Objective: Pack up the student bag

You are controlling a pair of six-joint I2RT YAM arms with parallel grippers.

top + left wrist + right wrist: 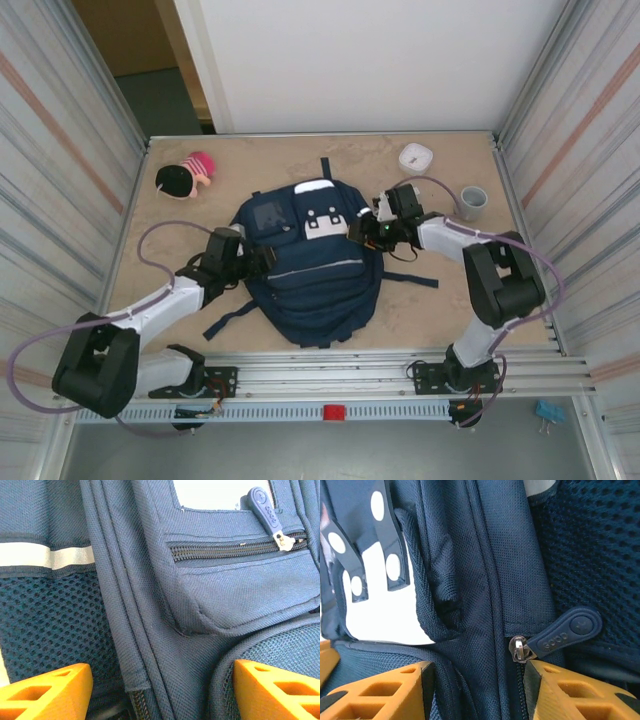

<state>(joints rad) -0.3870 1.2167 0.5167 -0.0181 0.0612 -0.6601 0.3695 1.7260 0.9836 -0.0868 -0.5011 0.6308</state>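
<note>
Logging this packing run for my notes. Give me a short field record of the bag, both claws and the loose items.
bag: student bag, flat on table, front up
left claw: open, over bag's left side
right claw: open, beside a zip pull on bag's right side
loose items: pink-and-black toy far left; white dish and grey cup far right

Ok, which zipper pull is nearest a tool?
The pull beside the right tool, almost touching it; the pocket pull lies far from the left tool.
</note>
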